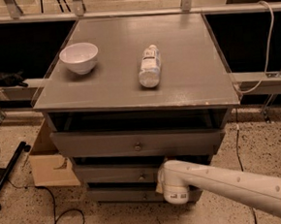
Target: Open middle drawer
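Speckled floor (259, 143) under a grey table (119, 86): the gripper (164, 182) sits at the middle drawer (111, 173), just beside its knob (141, 176), probably to pull it; whether the jaws grip, I cannot tell.

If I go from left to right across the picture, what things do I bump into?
Cardboard box → white bowl → bottle → white cable. The gripper sits low down against the middle drawer, under the bottle, so I leave it out of the line.

Claw (161, 181) and arm (233, 184) close before middle drawer (111, 174)
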`<state>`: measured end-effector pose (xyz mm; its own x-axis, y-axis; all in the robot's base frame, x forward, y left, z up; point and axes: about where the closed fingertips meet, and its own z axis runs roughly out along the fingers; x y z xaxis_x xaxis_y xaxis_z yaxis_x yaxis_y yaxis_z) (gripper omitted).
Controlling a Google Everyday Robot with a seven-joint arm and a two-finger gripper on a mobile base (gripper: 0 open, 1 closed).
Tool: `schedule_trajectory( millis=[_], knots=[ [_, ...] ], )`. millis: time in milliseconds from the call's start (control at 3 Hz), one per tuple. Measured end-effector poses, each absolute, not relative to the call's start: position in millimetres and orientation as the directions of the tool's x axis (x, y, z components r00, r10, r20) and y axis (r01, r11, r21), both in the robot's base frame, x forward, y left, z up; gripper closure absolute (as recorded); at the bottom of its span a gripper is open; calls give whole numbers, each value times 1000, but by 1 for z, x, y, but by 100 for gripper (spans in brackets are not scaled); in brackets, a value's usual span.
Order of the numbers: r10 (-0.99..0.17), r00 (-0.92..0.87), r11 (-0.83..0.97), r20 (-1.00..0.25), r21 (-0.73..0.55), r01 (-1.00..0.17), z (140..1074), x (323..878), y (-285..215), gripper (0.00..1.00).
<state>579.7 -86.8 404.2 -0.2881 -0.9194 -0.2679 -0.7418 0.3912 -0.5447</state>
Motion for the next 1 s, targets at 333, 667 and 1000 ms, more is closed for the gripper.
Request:
schedule_trajectory(
  millis=[333, 667, 1000],
  knots=[
    [-919, -288, 391, -268, -545, -742, 404, 580, -87, 19],
    [-919, -288, 391, -268, -545, -742, 404, 580, -87, 42],
    [-919, -288, 391, -268, -545, -742, 404, 580, -87, 66]
  ],
)
